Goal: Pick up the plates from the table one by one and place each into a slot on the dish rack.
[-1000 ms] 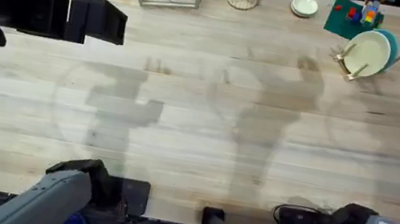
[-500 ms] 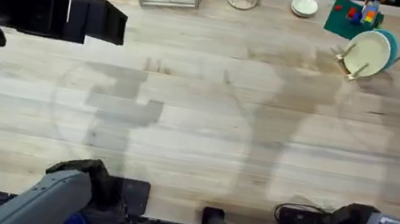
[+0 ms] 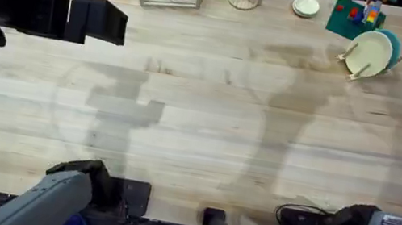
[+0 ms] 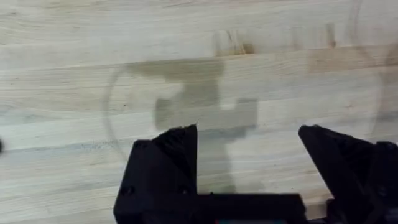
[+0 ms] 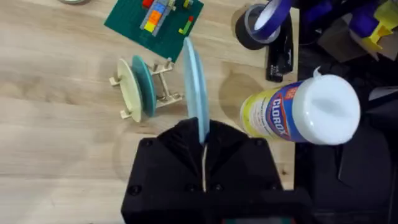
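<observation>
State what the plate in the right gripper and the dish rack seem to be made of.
Pale blue plate: likely plastic, with a thin edge, uniform colour and smooth matte look. Dish rack: light unfinished-looking wood, made of thin pale sticks.

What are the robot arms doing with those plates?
The right gripper is pinching a pale blue plate by its edge and holding it up on its side. Farther off on the table stands the little wooden dish rack, which already holds a cream plate and a teal plate standing up in it. The left gripper is open over bare wood, holding nothing.
</observation>
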Tool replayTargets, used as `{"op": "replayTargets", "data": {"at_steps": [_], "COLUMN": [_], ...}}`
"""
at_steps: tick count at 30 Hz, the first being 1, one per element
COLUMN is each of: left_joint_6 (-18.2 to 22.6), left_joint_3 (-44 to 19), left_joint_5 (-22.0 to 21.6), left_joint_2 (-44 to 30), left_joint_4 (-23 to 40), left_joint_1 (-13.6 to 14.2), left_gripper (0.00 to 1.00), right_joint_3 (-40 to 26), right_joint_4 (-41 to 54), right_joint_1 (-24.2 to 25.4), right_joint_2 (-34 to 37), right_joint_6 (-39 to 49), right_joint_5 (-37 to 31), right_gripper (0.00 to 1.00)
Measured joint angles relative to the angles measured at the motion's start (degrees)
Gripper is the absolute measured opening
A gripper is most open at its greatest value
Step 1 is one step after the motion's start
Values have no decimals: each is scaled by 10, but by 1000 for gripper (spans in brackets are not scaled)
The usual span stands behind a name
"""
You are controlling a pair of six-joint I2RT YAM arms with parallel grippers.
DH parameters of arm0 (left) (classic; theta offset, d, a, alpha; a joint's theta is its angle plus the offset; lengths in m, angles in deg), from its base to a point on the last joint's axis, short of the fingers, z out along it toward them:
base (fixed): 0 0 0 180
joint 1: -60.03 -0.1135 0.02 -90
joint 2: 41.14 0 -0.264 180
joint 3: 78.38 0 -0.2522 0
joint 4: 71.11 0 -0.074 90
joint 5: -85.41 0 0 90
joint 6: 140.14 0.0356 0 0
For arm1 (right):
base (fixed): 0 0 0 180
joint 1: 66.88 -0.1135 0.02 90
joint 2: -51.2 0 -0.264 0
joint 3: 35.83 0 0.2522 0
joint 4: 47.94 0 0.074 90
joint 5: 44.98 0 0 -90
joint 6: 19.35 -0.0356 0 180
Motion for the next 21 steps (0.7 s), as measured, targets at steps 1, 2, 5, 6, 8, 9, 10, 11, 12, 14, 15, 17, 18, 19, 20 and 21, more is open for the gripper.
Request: {"op": "replayTargets", "data": {"at_steps": [1,2,5,6,8,9,10,11,12,14,15,17,18,19,20,21], "left_joint_6": [0,0,0,0,0,0,0,0,0,0,0,0,0,0,0,0], "left_joint_3": [0,0,0,0,0,0,0,0,0,0,0,0,0,0,0,0], "left_joint_5": [0,0,0,0,0,0,0,0,0,0,0,0,0,0,0,0], "left_joint_2": [0,0,0,0,0,0,0,0,0,0,0,0,0,0,0,0], "left_joint_4": [0,0,0,0,0,0,0,0,0,0,0,0,0,0,0,0], "left_joint_1": [0,0,0,0,0,0,0,0,0,0,0,0,0,0,0,0], "left_gripper": [995,995,994,994,995,995,995,995,995,995,995,995,994,995,995,995], "right_joint_3": [0,0,0,0,0,0,0,0,0,0,0,0,0,0,0,0], "right_joint_4": [-5,-9,-25,-31,-39,-42,-43,-46,-48,-52,-52,-52,-52,-53,-54,-55], "right_joint_1": [0,0,0,0,0,0,0,0,0,0,0,0,0,0,0,0], "right_joint_2": [5,10,22,24,27,27,28,29,30,35,38,47,51,56,60,63], "right_joint_6": [0,0,0,0,0,0,0,0,0,0,0,0,0,0,0,0], "right_joint_5": [0,0,7,13,22,26,30,32,34,38,39,41,41,42,42,42], "right_gripper": [29,29,29,29,29,29,29,29,29,29,29,29,29,29,29,29]}}
